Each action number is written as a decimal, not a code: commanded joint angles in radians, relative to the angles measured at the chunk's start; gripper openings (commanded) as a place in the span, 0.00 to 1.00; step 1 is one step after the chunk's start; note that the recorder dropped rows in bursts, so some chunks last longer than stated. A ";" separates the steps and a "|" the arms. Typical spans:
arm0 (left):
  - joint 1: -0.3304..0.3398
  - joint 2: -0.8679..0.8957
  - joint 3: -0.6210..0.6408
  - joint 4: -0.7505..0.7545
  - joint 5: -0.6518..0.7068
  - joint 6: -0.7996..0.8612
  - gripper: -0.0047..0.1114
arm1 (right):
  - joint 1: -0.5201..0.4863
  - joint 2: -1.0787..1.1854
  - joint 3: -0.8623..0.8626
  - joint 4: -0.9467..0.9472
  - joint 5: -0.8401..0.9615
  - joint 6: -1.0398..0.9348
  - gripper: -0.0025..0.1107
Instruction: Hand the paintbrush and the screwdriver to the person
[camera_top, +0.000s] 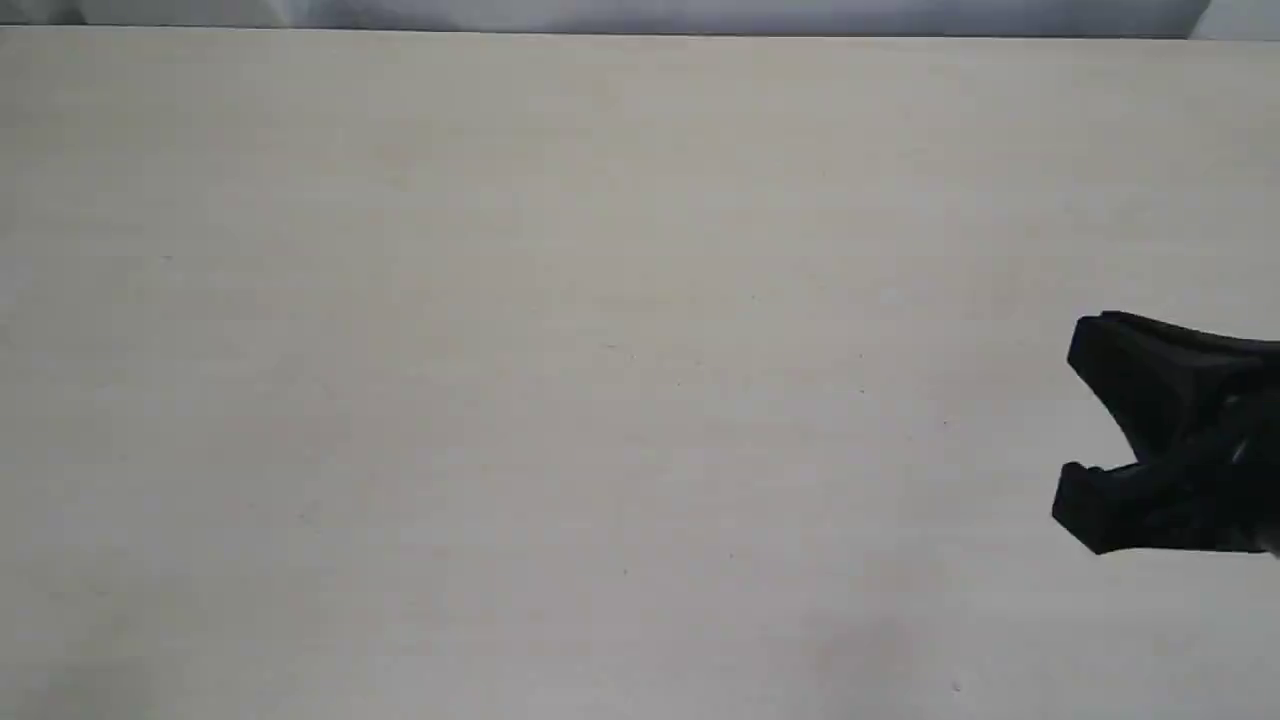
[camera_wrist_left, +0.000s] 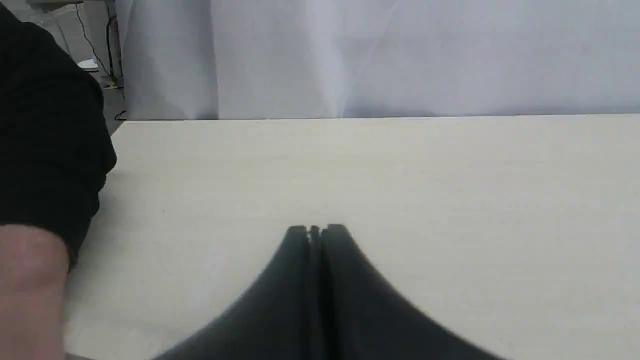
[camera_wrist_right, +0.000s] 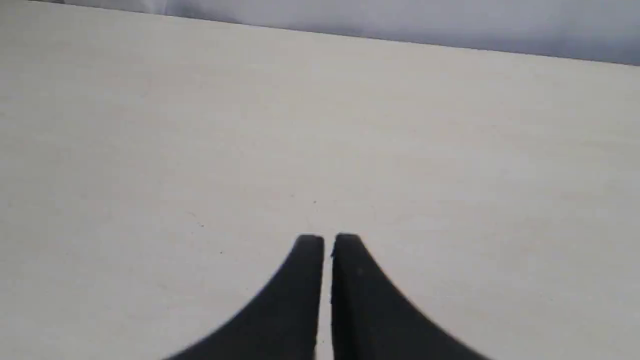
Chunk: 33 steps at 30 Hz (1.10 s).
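The paintbrush and the screwdriver appear in no view, neither between nor ahead of either jaw pair. The person's forearm (camera_wrist_left: 30, 280) lies to one side of the left gripper (camera_wrist_left: 316, 230), whose jaws are pressed together on nothing. On the right gripper (camera_wrist_right: 327, 240), the wrist view shows only a thin slit between the jaws, while the exterior view makes them look spread, so its state cannot be told. The step is likely either before pickup or after handover. The next move calls for locating both tools. The person's hand is cut off.

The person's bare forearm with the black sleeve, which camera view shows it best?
The left wrist view. The person's light-skinned bare forearm and black fabric sleeve fill one edge of it, close and large. The exterior view and the right wrist view show nothing of the person.
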 joint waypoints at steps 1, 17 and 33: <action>-0.008 -0.002 0.002 -0.004 -0.005 -0.002 0.04 | 0.001 -0.008 0.003 0.038 -0.055 0.070 0.06; -0.008 -0.002 0.002 -0.004 -0.005 -0.002 0.04 | 0.001 -0.018 0.003 0.074 -0.136 0.095 0.06; -0.008 -0.002 0.002 -0.001 -0.008 -0.002 0.04 | -0.556 -0.392 0.043 0.073 -0.616 -0.310 0.06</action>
